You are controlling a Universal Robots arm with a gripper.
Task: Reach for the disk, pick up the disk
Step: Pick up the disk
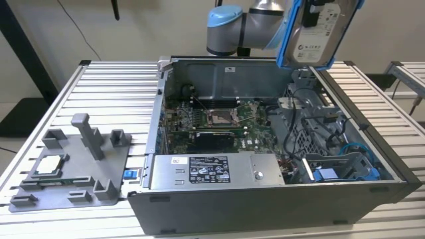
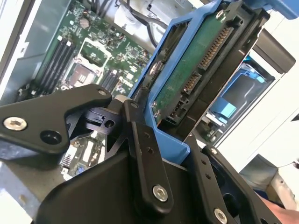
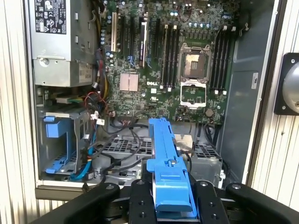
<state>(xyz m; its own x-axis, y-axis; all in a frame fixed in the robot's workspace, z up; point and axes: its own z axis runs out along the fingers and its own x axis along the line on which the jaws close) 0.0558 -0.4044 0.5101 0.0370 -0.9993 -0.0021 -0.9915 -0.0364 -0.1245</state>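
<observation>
Above the open metal case point(image 1: 265, 209), the black claw point(image 3: 170, 205) pinches the flat blue-framed disk point(image 1: 317, 35).

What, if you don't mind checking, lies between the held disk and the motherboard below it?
Only open air: the disk, clamped in the gripper, hangs clear above the case in the exterior view.

Ribbed metal surface point(image 1: 113, 79) carrying an open computer case and a grey fixture.

The surface is made of pale aluminium slats running across the exterior view. The open computer case point(image 1: 265, 209) stands on it toward the exterior view's right, its motherboard exposed upward. Just beside the case, on the exterior view's left and near side, lies a grey plastic fixture plate point(image 1: 69, 169) with upright posts; a small square chip point(image 1: 48, 164) sits in one recess of it. A small blue piece point(image 1: 129, 174) shows between the plate and the case.
</observation>
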